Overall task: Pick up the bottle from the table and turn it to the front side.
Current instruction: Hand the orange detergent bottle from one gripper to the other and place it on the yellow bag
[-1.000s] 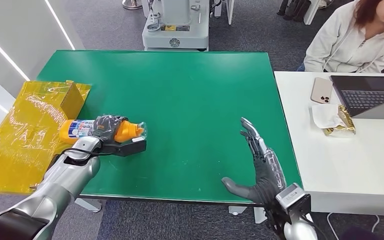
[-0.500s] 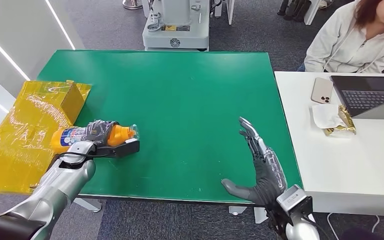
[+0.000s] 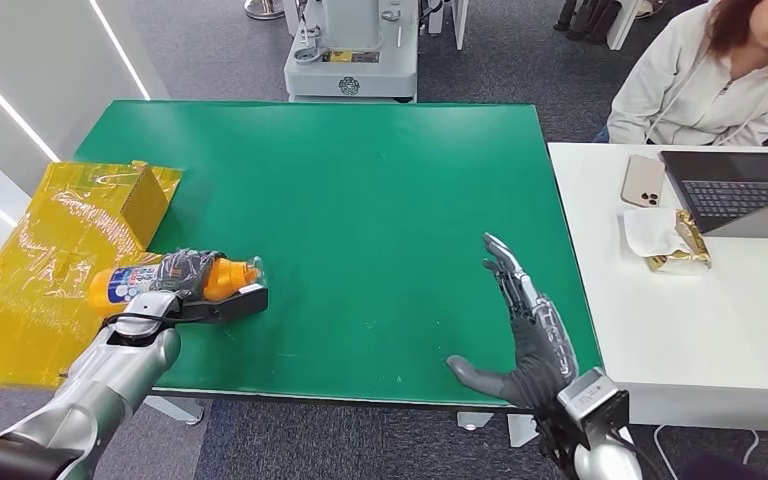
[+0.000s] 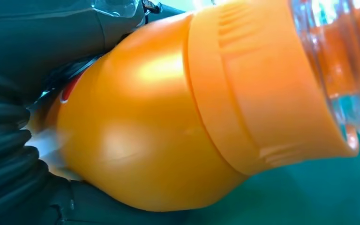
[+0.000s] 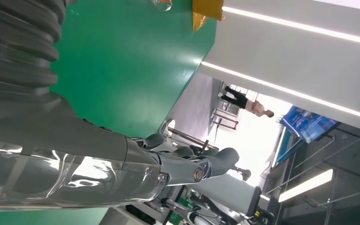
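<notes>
My left hand (image 3: pixel 185 275) grips an orange bottle (image 3: pixel 120 284) with a blue and white label and a clear cap, lying sideways near the green table's (image 3: pixel 360 180) front left edge, its base over the yellow box. Up close in the left wrist view, the bottle's orange shoulder (image 4: pixel 168 117) and clear cap (image 4: pixel 337 51) sit against my dark palm (image 4: pixel 23 140). My right hand (image 3: pixel 525 320) hovers upright and open over the table's front right, fingers pointing away; its fingers (image 5: pixel 98 159) stretch out over the green top in the right wrist view.
A yellow plastic-wrapped box (image 3: pixel 50 260) lies at the table's left edge. A white desk (image 3: pixel 700 320) on the right carries a phone (image 3: pixel 644 181), a laptop (image 3: pixel 740 190) and a wrapper. A person (image 3: pixel 720 70) sits behind it. A grey machine (image 3: pixel 352 50) stands beyond the table.
My left hand has drawn the bottle leftward and toward the front edge, its base now over the yellow box. The right hand has barely moved.
</notes>
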`<action>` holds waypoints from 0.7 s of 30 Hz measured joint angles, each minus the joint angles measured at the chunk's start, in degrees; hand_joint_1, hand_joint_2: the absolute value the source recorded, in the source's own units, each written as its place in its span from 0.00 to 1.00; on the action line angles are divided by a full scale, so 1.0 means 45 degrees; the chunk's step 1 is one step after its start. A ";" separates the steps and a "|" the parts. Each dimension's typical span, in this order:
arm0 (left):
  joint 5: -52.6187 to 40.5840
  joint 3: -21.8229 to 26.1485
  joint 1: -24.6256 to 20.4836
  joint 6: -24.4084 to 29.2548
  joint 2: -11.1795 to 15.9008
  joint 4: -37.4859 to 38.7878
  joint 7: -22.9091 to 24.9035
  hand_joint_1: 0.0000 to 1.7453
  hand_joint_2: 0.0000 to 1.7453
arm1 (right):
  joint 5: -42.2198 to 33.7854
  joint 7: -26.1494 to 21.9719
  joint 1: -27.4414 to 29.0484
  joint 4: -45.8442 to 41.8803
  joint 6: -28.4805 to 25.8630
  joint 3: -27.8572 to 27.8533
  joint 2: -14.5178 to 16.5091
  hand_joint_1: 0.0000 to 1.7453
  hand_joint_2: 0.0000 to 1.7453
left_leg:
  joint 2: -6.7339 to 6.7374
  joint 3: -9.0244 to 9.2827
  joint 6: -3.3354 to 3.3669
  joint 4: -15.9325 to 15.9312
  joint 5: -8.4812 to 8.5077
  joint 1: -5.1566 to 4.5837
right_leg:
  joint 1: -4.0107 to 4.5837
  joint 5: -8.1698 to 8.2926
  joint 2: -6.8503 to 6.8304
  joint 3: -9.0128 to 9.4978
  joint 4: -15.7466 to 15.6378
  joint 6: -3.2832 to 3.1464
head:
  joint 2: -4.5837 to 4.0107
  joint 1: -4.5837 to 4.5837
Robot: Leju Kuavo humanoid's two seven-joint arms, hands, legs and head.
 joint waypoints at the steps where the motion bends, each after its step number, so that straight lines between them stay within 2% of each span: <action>1: -0.0027 0.0000 0.0015 0.0016 0.0008 0.0000 -0.0036 0.87 1.00 | 0.0001 -0.0001 0.0014 0.0001 0.0023 0.0000 0.0001 0.00 1.00 | -0.0001 0.0000 0.0000 0.0000 0.0000 0.0000 | 0.0000 0.0000 -0.0001 0.0000 0.0000 0.0000 | 0.0000 0.0000; 2: -0.0044 0.0000 0.0025 0.0022 0.0021 0.0000 -0.0054 0.87 1.00 | 0.0002 -0.0002 0.0027 0.0004 0.0041 0.0000 0.0002 0.00 1.00 | -0.0002 0.0000 0.0000 0.0000 0.0000 0.0000 | 0.0000 0.0000 -0.0001 0.0000 0.0000 0.0000 | 0.0000 0.0001; 6: -0.0057 0.0003 0.0034 0.0018 0.0063 0.0000 -0.0080 0.00 1.00 | 0.0009 -0.0002 0.0064 0.0011 0.0051 0.0000 0.0006 0.00 1.00 | 0.0000 0.0003 -0.0001 -0.0001 0.0001 0.0000 | 0.0000 0.0001 0.0000 0.0002 0.0000 0.0000 | 0.0000 0.0000; 21: -0.0458 0.0024 0.0067 0.0387 0.0047 0.0000 -0.0039 0.00 1.00 | 0.0226 0.0275 0.0422 -0.0122 0.0214 -0.0157 0.0199 0.00 1.00 | 0.0000 0.0010 0.0000 -0.0001 0.0001 -0.0001 | 0.0000 0.0000 0.0000 0.0008 0.0000 0.0000 | 0.0000 0.0001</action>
